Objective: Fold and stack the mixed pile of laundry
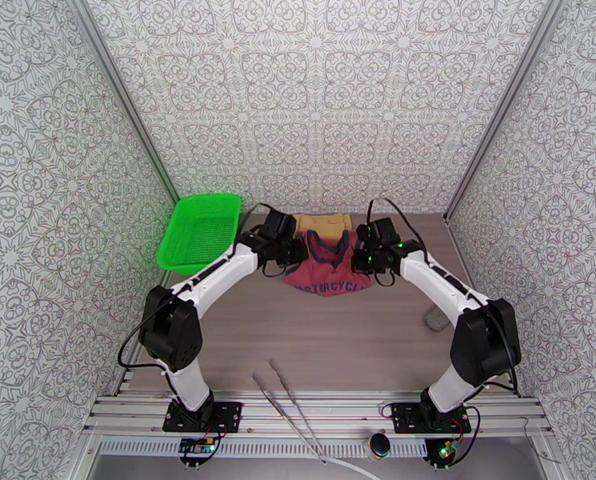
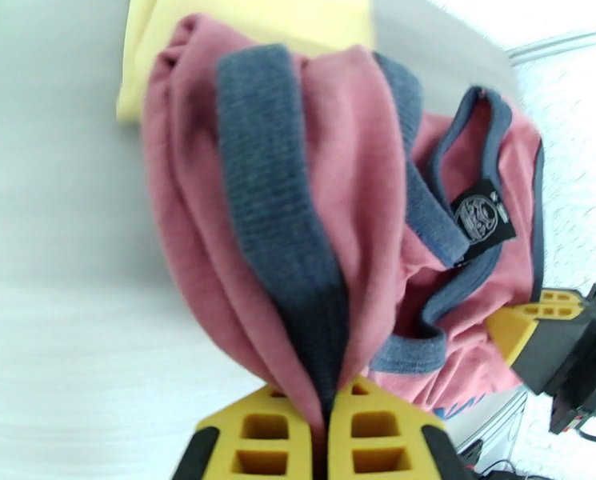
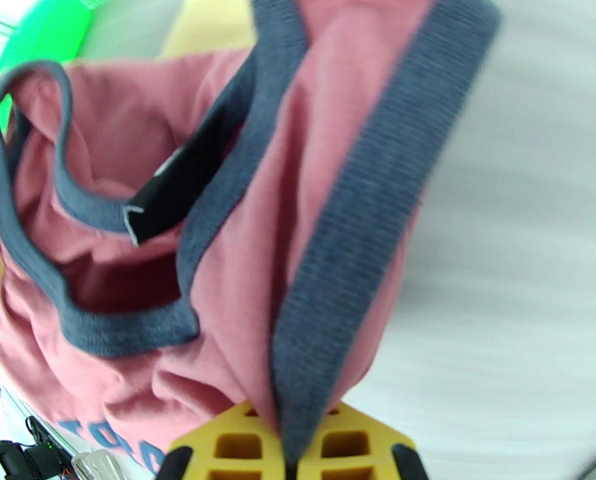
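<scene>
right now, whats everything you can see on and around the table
tank top: one, maroon with navy trim and a printed front, far middle of the table
cloth: one, tan-yellow, just behind the tank top
mesh basket: one, bright green, far left of the table
thin metal rods: two, silver, near edge between the arm bases; possibly tongs
small lump: one, grey, right side of the table; too small to identify
left gripper: one, yellow fingers, shut on a navy-trimmed strap of the tank top
right gripper: one, yellow fingers, shut on the tank top's other strap
</scene>
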You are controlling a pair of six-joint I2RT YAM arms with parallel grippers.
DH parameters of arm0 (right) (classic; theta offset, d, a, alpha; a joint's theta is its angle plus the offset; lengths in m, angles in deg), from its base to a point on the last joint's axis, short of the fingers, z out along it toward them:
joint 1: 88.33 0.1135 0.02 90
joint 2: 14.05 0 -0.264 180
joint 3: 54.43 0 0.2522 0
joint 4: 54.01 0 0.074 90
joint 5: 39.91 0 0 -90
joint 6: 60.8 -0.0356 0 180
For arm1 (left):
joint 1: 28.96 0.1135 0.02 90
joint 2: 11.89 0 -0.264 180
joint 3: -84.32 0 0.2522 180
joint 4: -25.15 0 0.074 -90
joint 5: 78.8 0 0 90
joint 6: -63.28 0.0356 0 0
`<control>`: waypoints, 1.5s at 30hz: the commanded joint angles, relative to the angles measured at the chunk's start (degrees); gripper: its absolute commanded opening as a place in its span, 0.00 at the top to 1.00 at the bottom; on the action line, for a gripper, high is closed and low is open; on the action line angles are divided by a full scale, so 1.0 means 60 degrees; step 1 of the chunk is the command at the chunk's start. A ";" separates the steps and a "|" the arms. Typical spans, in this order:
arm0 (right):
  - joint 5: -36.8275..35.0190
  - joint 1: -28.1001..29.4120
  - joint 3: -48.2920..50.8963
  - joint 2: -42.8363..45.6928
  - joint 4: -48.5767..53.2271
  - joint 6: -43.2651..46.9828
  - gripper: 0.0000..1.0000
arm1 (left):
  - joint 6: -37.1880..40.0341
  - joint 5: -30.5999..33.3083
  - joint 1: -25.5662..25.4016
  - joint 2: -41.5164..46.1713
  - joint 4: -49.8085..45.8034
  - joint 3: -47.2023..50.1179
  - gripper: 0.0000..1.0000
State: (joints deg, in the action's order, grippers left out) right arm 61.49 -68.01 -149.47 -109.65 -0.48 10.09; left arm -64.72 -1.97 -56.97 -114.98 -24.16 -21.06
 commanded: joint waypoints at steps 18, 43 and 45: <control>-0.0600 -0.0439 -0.9758 -0.7061 0.2027 0.0689 1.00 | 0.1606 -0.0511 0.1876 -0.5686 -0.0741 -0.7550 1.00; -0.1166 -0.1159 -1.0711 -0.8261 0.1611 0.0464 0.01 | 0.0884 -0.1272 0.2538 -0.7904 0.0979 -0.8824 0.01; -0.1407 -0.1189 -1.0231 -0.7413 0.1545 0.0615 0.01 | 0.1148 -0.1160 0.2614 -0.7183 0.0926 -0.8534 0.00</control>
State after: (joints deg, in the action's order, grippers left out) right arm 55.79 -74.85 -213.09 -163.65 9.57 11.71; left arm -59.56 -8.48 -42.43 -166.63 -20.05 -73.49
